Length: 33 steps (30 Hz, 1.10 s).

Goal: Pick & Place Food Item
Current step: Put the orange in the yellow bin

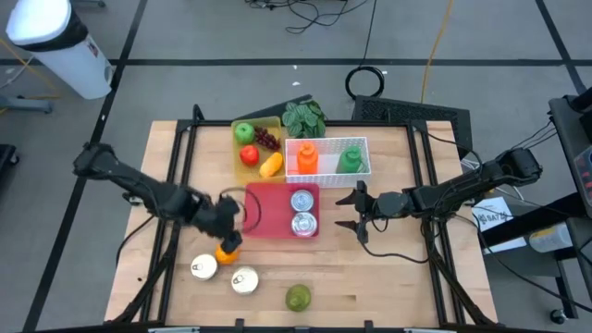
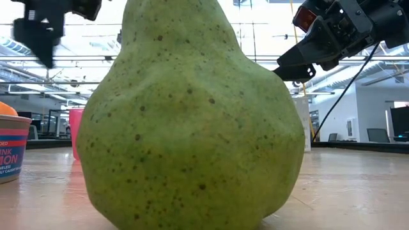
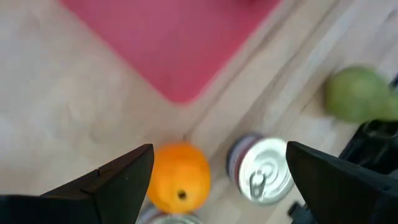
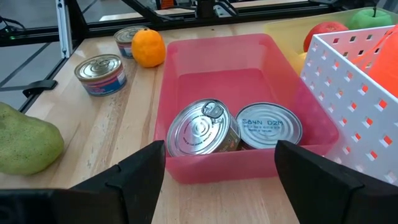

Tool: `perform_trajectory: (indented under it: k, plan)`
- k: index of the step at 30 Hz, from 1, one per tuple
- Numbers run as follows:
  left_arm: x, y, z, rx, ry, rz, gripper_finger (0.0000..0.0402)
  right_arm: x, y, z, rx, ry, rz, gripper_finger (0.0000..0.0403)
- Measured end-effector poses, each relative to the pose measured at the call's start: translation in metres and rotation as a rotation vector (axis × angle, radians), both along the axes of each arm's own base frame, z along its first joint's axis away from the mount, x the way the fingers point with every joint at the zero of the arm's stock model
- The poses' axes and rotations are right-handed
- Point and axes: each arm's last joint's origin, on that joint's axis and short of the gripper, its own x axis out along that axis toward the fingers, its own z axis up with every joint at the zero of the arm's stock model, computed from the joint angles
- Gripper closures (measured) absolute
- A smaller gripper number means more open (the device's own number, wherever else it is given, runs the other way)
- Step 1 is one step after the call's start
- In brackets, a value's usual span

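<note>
- The orange (image 1: 228, 250) is sitting on the bare wood at about seven o'clock from the red bin (image 1: 262, 212), just off that bin's near-left corner, but the near can at about five o'clock from it looks like the food item in play.
- The left gripper is hovering with its fingers spread wide and holding nothing; in the left wrist view the orange (image 3: 180, 178) is showing between the two dark fingers (image 3: 118, 180), a little toward one of them.
- The orange is looking firm, round and fairly light, with a dimpled skin; being a ball, it is likely to roll if nudged.
- Two cans are crowding it: one (image 1: 203, 267) at about eight o'clock from the orange, almost touching, and another (image 1: 244, 280) at about five o'clock, close by, so a finger coming down between them is risking a bump.
- The bin wall is standing near at one o'clock, with two more cans (image 1: 303, 212) lying inside.
- A pear (image 1: 297, 297) is resting well apart at four o'clock.
- The right gripper (image 1: 350, 210) is waiting, open and empty, at three o'clock of the bin.
- A white basket (image 1: 361, 170) and a yellow tray (image 1: 272, 122) of fruit are sitting beyond the bin, clear of the work.
</note>
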Motion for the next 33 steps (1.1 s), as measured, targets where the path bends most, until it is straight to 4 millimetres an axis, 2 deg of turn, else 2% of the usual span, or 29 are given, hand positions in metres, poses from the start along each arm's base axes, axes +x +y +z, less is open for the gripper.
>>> perform_trajectory:
  k: [7, 14, 25, 33]
  plan:
    - [0.007, -0.044, -0.039, 0.002, 0.191, 0.022, 0.0023, 0.0, 0.0, 0.0, 0.0, -0.001, 0.0, 0.0119]
    - [0.014, -0.056, -0.065, 0.058, 0.287, 0.063, 0.0023, 0.0, 0.0, 0.001, 0.022, -0.016, -0.005, 0.0119]
    - [0.014, -0.056, -0.075, 0.071, 0.355, 0.105, 0.0023, 0.0, 0.0, 0.001, 0.025, -0.015, -0.006, 0.0119]
    - [0.025, -0.062, -0.072, 0.031, 0.234, 0.037, 0.0023, 0.0, 0.0, 0.001, 0.022, -0.015, -0.005, 0.0119]
